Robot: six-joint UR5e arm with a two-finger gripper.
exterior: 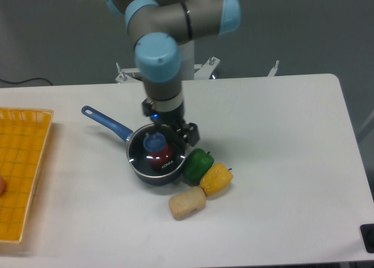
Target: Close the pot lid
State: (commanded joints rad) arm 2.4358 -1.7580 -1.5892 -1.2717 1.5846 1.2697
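Note:
The dark blue pot [144, 176] stands left of the table's middle, its bright-blue handle [105, 121] pointing back-left. The clear glass lid [169, 161] lies flat on the pot's rim, its blue knob [153, 143] at the centre. A red item [160, 157] shows through the glass. My gripper [173, 129] hangs just above the pot's far right rim, beside the knob and not touching it. Its fingers [191, 132] stand apart and hold nothing, so it is open.
A green pepper [198, 164] touches the pot's right side, with a yellow pepper [216, 178] next to it and a beige block [187, 202] in front. An orange basket [20, 169] lies at the left edge. A black object [368, 237] sits at the front right corner.

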